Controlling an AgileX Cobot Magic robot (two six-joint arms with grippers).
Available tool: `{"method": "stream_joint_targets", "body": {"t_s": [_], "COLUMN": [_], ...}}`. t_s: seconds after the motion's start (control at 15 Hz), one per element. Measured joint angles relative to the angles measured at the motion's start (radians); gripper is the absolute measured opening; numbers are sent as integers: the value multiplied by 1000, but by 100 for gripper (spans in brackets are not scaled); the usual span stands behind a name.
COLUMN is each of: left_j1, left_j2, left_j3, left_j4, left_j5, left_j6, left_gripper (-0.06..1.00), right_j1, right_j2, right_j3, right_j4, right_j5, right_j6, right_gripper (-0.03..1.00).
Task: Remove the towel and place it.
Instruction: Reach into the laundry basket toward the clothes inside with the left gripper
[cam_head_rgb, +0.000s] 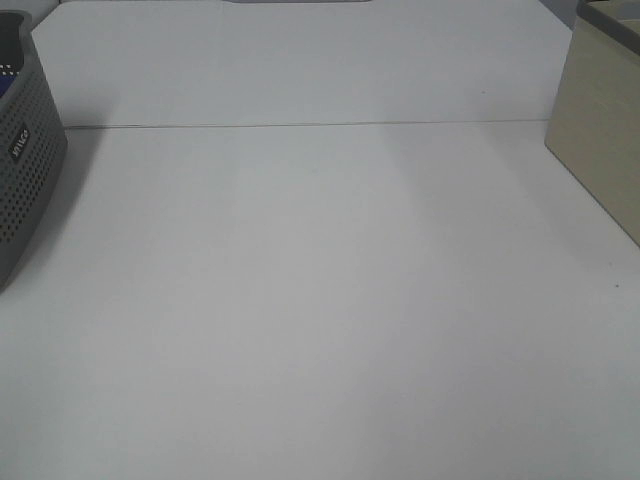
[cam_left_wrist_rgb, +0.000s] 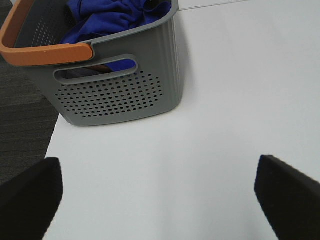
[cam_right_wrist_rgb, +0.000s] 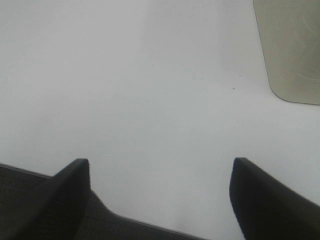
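Hanging the left gripper (cam_left_wrist_rgb: 157, 200) above the table's (cam_head_rgb: 320, 300) edge, fingers (cam_left_wrist_rgb: 30, 195) spread wide, gripping nothing, pointing toward the grey basket (cam_left_wrist_rgb: 125, 90) just ahead. Poising the right gripper (cam_right_wrist_rgb: 160, 195) over the table edge too, fingers likewise wide apart and empty, with the beige box (cam_right_wrist_rgb: 292, 50) farther off. Lying crumpled inside the basket, beyond its orange handle (cam_left_wrist_rgb: 45, 50): the blue towel (cam_left_wrist_rgb: 107, 17).

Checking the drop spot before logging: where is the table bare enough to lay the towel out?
The table is bare all the way between the grey basket at the left and the beige box at the right. Only the basket is crowded, with the towel bunched inside.
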Motion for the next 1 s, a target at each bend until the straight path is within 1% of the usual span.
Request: {"method": "stream_joint_targets", "body": {"t_s": [1.0], "left_j1": [0], "left_j2": [0], "left_j3": [0], "left_j4": [0], "left_j5": [0], "left_j6": [0], "left_gripper": [99], "right_j1": [0], "right_j2": [0], "right_j3": [0], "right_j4": [0], "right_j5": [0], "right_j6": [0], "right_gripper": [76]}}
